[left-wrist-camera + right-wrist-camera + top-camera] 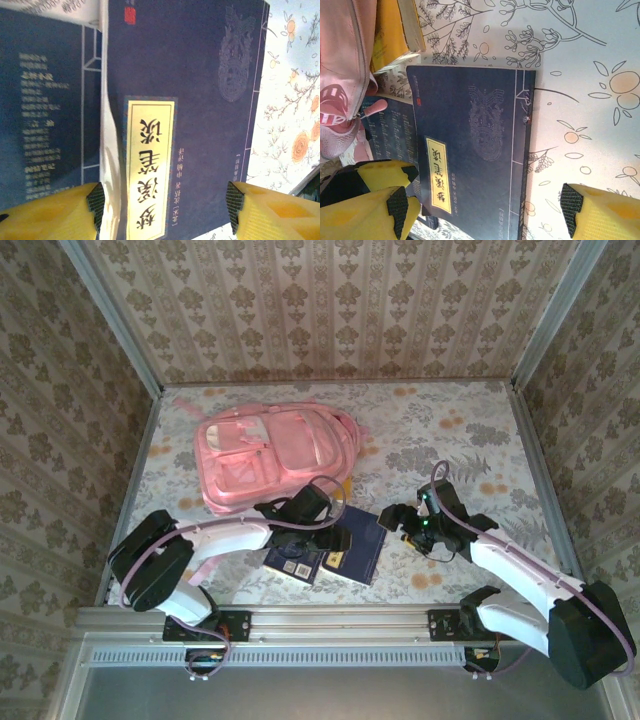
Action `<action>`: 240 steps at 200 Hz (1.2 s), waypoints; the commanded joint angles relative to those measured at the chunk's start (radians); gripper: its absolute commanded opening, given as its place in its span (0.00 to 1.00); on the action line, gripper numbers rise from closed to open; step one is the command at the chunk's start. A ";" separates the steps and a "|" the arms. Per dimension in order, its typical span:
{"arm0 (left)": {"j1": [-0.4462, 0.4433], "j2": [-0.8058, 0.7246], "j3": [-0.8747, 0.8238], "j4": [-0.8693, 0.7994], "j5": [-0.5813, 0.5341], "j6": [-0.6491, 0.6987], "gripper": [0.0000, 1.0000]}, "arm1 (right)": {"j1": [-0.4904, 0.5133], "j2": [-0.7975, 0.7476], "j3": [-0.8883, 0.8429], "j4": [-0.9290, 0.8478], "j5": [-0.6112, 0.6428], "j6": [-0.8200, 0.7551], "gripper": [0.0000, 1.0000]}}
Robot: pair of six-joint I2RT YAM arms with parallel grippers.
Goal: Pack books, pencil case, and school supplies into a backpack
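Two dark navy books lie side by side on the floral tablecloth in front of the arms, one [362, 545] to the right of the other [298, 560]. The right one bears a yellow label [150, 165]. My left gripper [164, 202] hangs open above that book [200, 90], its pads well apart. My right gripper [485, 212] is open too, over the same book [475, 145] from the right side. A yellow book [390, 35] lies against the pink backpack [270, 455], which lies flat behind the books. The pencil case and school supplies are out of view.
Wallpapered walls [60, 390] enclose the table on three sides. A metal rail [330, 618] runs along the near edge. Bare floral cloth [470, 430] lies to the right of the backpack and behind my right gripper [398, 520].
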 commanded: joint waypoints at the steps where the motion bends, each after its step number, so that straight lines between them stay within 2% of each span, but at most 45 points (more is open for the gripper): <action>1: -0.019 0.024 0.018 0.009 0.006 -0.017 0.68 | -0.005 0.004 -0.018 -0.011 -0.014 -0.020 0.82; 72: -0.060 0.073 0.051 0.015 0.005 -0.016 0.67 | -0.018 -0.033 -0.024 -0.031 -0.017 -0.040 0.83; 141: -0.073 0.131 0.114 -0.008 -0.030 -0.003 0.67 | -0.020 0.068 -0.039 -0.027 -0.038 -0.098 0.83; 179: -0.056 0.183 0.106 0.035 -0.013 -0.008 0.66 | -0.019 0.155 -0.078 0.142 -0.164 -0.042 0.83; 201: -0.052 0.205 0.098 0.055 -0.003 -0.008 0.63 | -0.020 0.190 -0.096 0.228 -0.193 -0.004 0.82; 240: -0.056 0.238 0.094 0.086 0.036 0.004 0.54 | -0.018 0.300 -0.126 0.410 -0.273 0.060 0.79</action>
